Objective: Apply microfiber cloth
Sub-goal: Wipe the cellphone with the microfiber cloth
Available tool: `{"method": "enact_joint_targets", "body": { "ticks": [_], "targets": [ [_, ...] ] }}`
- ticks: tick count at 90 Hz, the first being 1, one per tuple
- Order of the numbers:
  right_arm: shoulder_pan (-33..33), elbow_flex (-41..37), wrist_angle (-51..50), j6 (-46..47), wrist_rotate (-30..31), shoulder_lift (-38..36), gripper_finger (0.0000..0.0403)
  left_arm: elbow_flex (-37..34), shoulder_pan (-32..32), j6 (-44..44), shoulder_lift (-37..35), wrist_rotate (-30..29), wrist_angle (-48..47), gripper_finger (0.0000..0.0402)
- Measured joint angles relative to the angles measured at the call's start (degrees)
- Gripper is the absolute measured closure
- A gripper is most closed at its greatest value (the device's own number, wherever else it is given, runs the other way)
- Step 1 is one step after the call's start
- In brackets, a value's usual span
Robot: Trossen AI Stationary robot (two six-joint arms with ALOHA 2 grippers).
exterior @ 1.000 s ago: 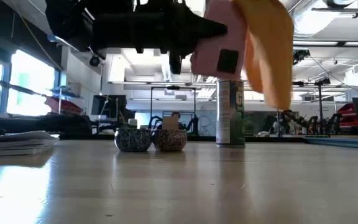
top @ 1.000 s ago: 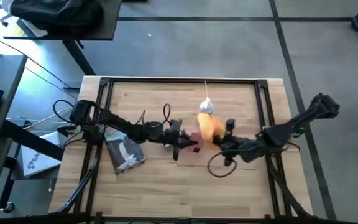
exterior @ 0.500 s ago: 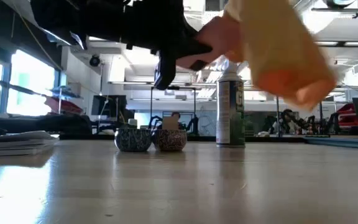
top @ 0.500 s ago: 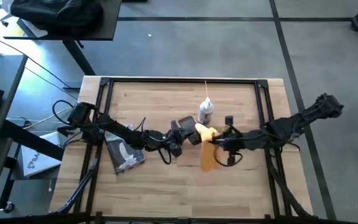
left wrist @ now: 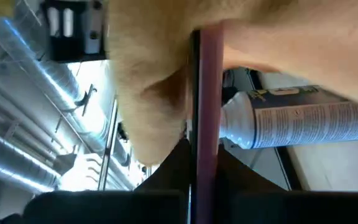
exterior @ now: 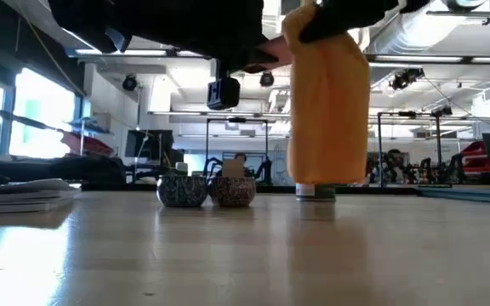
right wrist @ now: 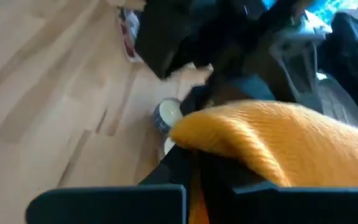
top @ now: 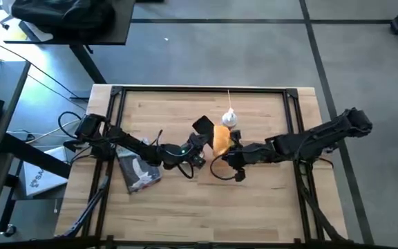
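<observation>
Currently presenting a pink flat item (left wrist: 205, 112) in left jaws (top: 200, 142), clenched on it, edge-up for wiping. Draping the microfiber cloth (top: 221, 138) over it mid-worktop (top: 171, 200), beside the spray can (top: 231, 119), from right jaws (top: 232, 153) clamped on cloth.

Grey floor (top: 268, 48), bright left windows (exterior: 24, 106)

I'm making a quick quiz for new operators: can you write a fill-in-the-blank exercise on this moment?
1. The microfiber cloth is coloured ____.
2. The cloth hangs from the ____ gripper.
3. In the low view, the cloth hides most of the spray ____.
4. Two small round tins stand on the ____.

Missing words: orange-yellow; right; can; table
</observation>
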Motion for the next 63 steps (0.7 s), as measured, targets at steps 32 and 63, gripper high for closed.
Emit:
{"method": "enact_joint_targets", "body": {
  "ticks": [32, 63],
  "targets": [
    [-0.8, 0.0, 5.6, -0.9, -6.4, -1.1, 0.0403, 0.0, -0.9, -0.5, 0.0, 0.0, -0.3, 0.0394],
    [-3.0, 0.2, 8.5, 1.8, -1.9, 3.3, 0.0403, -0.2, -2.4, -1.3, 0.3, 0.6, -1.4, 0.0394]
  ]
}}
